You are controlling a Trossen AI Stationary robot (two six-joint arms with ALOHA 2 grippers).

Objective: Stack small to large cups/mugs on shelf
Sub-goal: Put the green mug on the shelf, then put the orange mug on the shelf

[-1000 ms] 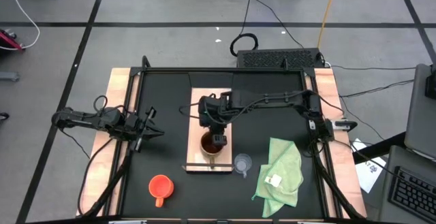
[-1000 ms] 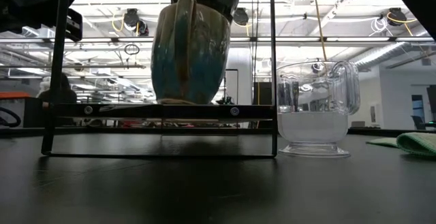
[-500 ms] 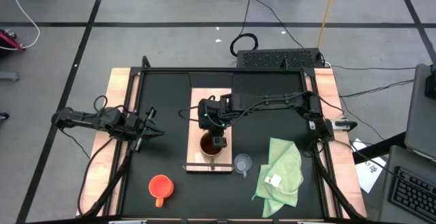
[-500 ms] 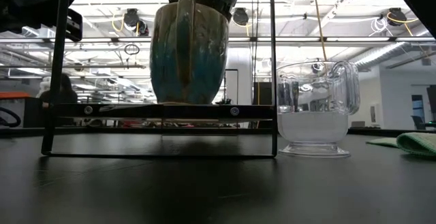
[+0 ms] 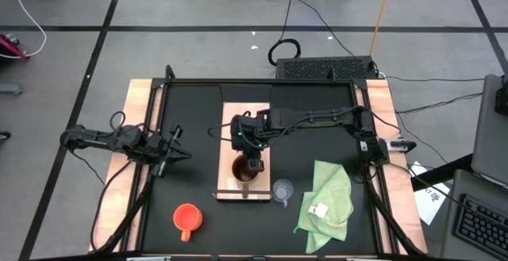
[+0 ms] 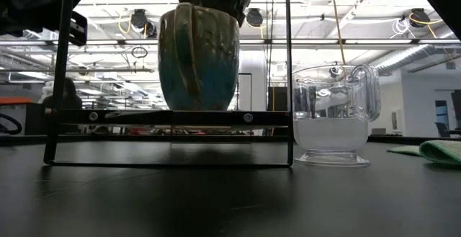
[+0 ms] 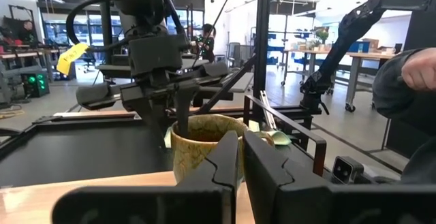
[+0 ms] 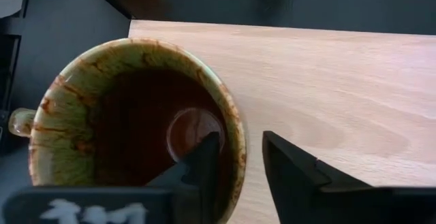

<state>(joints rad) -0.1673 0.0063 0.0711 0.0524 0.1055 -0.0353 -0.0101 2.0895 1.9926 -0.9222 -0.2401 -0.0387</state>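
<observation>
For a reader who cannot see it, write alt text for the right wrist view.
The right gripper straddles the rim of the brown mug, one finger inside and one outside, as the mug stands on the light-wood shelf. The mug's dark inside fills much of the picture. Black tabletop lies beyond the shelf's edge, with a sliver of orange at the corner.

brown mug (image 8: pixel 136 122) green-brown speckled rim (teal outside) | orange-red mug (image 5: pixel 187 218) | light green cloth (image 5: pixel 327 201)
</observation>
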